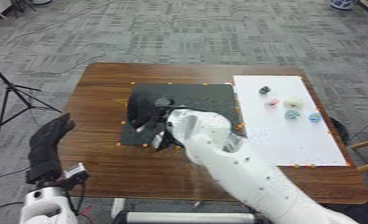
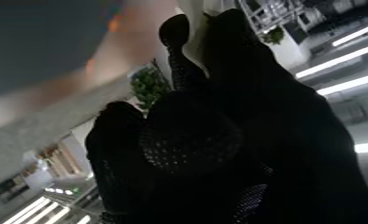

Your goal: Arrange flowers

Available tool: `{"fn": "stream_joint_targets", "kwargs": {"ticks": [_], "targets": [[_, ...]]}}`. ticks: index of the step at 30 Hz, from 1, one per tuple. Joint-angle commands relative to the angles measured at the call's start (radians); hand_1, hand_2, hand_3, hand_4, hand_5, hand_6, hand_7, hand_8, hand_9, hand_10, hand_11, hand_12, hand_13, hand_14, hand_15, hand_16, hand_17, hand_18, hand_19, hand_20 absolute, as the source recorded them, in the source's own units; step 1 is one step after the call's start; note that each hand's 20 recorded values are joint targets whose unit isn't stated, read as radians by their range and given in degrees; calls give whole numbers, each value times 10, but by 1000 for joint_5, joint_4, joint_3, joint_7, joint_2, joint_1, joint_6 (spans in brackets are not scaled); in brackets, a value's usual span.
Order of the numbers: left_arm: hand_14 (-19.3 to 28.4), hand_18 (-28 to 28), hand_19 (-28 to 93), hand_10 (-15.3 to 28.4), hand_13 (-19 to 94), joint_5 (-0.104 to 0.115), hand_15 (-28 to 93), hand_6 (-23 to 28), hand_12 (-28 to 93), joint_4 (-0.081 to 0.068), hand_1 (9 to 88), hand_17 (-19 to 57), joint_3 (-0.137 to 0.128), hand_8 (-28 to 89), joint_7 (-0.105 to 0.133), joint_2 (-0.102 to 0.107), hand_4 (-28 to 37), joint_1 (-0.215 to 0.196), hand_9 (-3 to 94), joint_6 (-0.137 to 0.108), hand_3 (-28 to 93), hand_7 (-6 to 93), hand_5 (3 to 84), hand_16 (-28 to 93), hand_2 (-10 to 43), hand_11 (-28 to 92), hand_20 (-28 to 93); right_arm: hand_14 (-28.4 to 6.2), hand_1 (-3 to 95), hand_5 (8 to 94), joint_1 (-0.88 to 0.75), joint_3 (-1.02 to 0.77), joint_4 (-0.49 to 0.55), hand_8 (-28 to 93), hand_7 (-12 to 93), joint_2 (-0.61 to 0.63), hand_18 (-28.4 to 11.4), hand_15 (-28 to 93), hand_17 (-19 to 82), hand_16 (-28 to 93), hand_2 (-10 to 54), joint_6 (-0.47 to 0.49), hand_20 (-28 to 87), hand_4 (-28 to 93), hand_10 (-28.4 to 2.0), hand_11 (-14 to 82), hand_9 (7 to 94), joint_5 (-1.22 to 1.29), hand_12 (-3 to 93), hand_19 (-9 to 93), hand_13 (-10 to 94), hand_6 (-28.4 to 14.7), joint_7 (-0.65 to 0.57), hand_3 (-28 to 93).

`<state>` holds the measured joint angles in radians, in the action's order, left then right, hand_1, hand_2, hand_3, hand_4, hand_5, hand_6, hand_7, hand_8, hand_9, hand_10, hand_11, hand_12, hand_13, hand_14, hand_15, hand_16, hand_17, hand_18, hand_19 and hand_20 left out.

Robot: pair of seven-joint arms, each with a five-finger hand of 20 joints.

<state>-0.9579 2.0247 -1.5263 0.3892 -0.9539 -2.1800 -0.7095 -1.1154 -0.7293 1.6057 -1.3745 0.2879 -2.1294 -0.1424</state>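
the robot's right hand [image 1: 143,112], in black fabric, shows no clear sign of whether it holds anything. to that hand's right, small rounded pink, cream, blue and dark flowers [image 1: 293,101] lie on a white rectangular board [image 1: 278,145]. well left, the black-gloved left hand [image 1: 47,145] has loosely straight fingers.

A dark flower [image 1: 265,90], pink flower [image 1: 273,102], cream flower [image 1: 294,102], teal flower [image 1: 291,114] and blue flower [image 1: 315,117] lay loosely grouped on the white board [image 1: 274,142]; whether the right hand [image 1: 143,111] held anything was unclear.
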Motion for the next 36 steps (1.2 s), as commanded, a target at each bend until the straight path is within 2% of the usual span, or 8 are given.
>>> {"fn": "stream_joint_targets", "kwargs": {"ticks": [1,10,18,25,26,27,29,36], "targets": [[138,97,111,129,346,9,102,14,112,-19,213,53,13,-109,-11,-9,-283,50,463,34,700,198,420,-6,174,203,148,-8,665,763,-38,3,-84,176,228,-85,-122,588,635,371,-95,-72,603,-170,-93,75,889,-72,402,932,909,-13,31,588],[144,101,116,130,352,-20,106,18,114,-29,212,50,27,-108,-65,-33,-283,67,469,81,701,201,450,3,171,211,148,-9,660,762,-10,6,-151,166,234,-91,-124,590,634,372,-95,-196,609,-177,-92,72,889,-139,396,932,910,-10,45,593],[155,115,130,133,364,-46,133,21,120,-43,226,41,26,-103,-107,-49,-283,98,469,119,706,198,456,12,99,217,154,-12,616,716,-33,-24,-146,154,246,-94,-129,600,628,374,-95,-94,618,-156,-81,53,844,-135,372,932,898,-8,29,590],[155,120,137,134,366,-62,149,21,125,-56,231,38,27,-101,-133,-56,-283,127,469,130,710,198,454,10,79,221,154,-16,594,668,-24,-29,-131,149,198,-80,-129,610,623,359,-95,-47,617,-150,-88,51,782,-129,327,932,889,-20,4,584],[155,120,137,134,366,-53,150,21,125,-4,233,38,31,-101,-105,-42,-283,62,469,99,710,199,455,9,76,222,154,-16,580,657,-19,-25,-132,141,192,-77,-128,610,624,357,-95,-53,614,-152,-93,62,766,-123,308,932,889,-20,-1,601],[155,120,138,134,367,-69,152,21,126,-19,236,38,67,-101,-133,-45,-283,116,469,78,711,199,455,9,72,223,154,-16,569,647,-16,-23,-133,133,190,-75,-128,610,624,355,-95,-57,613,-155,-98,79,747,-124,282,932,889,-18,-1,613],[155,120,138,133,369,-73,154,21,127,-22,241,37,75,-101,-136,-46,-283,121,469,75,710,199,454,9,67,225,154,-16,544,621,-6,-12,-130,92,194,-64,-127,607,622,351,-95,-74,605,-164,-117,120,706,-113,207,932,890,-16,-11,644],[157,121,140,133,369,-58,162,19,128,2,252,36,31,-102,-110,-43,-283,48,472,103,710,201,456,9,56,230,154,-18,503,578,27,-9,-80,-67,192,-14,-127,596,620,344,-95,-62,589,-162,-134,107,655,-37,170,932,889,-17,-36,679]]}}
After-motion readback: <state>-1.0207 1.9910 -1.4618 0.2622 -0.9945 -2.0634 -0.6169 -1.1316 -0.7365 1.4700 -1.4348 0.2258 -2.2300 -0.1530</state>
